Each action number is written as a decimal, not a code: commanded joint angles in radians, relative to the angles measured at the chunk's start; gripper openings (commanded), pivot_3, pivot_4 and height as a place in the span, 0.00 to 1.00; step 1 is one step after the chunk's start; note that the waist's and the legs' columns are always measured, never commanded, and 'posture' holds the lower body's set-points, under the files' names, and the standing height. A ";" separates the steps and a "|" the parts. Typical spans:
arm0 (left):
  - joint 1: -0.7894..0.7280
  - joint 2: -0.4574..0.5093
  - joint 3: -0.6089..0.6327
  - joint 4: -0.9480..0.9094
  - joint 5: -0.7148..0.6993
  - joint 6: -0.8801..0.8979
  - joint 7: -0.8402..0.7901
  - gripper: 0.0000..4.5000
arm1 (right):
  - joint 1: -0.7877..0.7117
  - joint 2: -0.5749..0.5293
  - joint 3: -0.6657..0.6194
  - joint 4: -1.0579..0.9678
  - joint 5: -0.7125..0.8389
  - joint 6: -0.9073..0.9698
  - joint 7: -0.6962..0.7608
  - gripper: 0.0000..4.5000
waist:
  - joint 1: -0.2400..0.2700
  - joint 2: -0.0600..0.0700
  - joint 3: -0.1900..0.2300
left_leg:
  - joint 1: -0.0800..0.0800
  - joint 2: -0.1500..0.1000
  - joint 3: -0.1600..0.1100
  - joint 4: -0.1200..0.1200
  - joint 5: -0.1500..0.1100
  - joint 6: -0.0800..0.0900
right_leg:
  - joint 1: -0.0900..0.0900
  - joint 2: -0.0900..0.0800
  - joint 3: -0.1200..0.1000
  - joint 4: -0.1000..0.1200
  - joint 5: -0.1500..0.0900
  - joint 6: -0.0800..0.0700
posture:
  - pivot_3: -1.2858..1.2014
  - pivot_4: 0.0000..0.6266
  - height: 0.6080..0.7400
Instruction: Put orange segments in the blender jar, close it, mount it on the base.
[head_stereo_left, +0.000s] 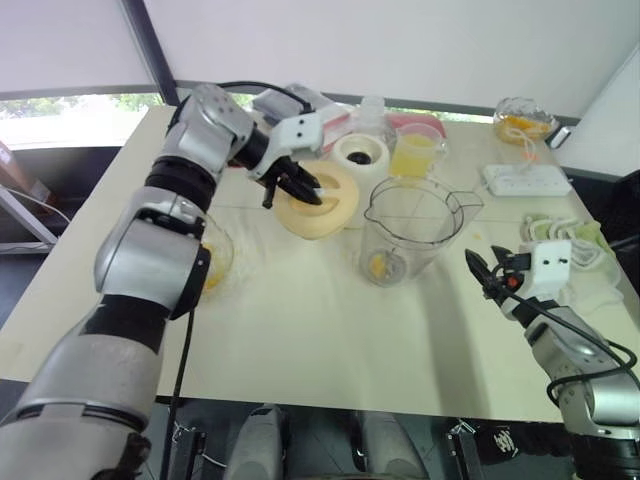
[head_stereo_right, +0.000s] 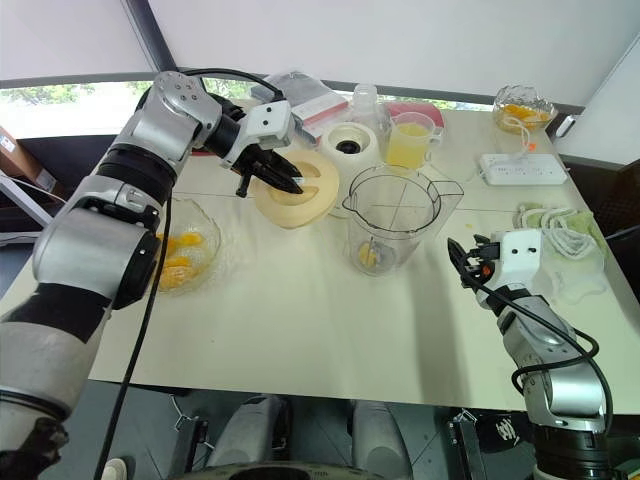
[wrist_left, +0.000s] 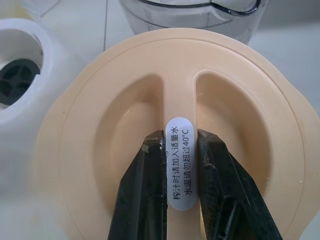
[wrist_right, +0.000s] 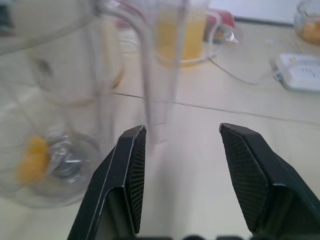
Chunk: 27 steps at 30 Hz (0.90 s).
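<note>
Your left claw (wrist_left: 180, 142) is clamped on the lid's (wrist_left: 240, 115) centre ridge. Your right claw (wrist_right: 182, 129) is part open and empty near the desk's (head_stereo_left: 300, 340) right edge. Between them, mid-desk, the jar (head_stereo_left: 405, 235) holds perhaps one orange segment (head_stereo_left: 378, 266). The base (head_stereo_left: 360, 152) sits just behind the lid.

You're looking at a mock kitchen bench in a lab or office room, not a home kitchen. A plain cream tabletop (head_stereo_right: 300, 330) stands against a window (head_stereo_right: 60, 105) with white roller blinds (head_stereo_right: 400, 40) along the far side. A white power strip (head_stereo_right: 524, 167) lies loose at far right. A clear plastic blender jar (head_stereo_right: 395, 225) and a round white blender base (head_stereo_right: 348, 145) sit mid-table.
</note>
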 joint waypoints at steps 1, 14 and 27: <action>-0.048 0.014 0.027 -0.004 -0.010 -0.014 0.003 0.05 | -0.031 -0.002 -0.012 0.049 -0.040 -0.056 0.035 0.54 | 0.000 0.000 0.000 | 0.000 0.000 0.000 0.000 0.000 0.000 | 0.000 0.000 0.000 0.000 0.000 0.000 | 0.52 0.24 1.00; -0.056 0.029 0.036 -0.002 -0.009 -0.020 0.031 0.05 | -0.169 0.012 0.027 0.220 -0.128 -0.137 0.105 0.99 | -0.003 0.000 0.000 | 0.000 0.000 0.000 0.000 0.000 0.000 | 0.000 0.000 0.000 0.001 0.000 0.000 | 0.52 0.24 1.00; -0.050 0.029 0.034 -0.004 -0.008 -0.014 0.044 0.05 | -0.251 0.011 0.047 0.335 -0.169 -0.204 0.172 0.99 | -0.004 0.000 0.000 | 0.000 0.000 0.000 0.000 0.000 0.000 | 0.000 0.000 0.000 0.002 0.000 0.001 | 0.52 0.24 1.00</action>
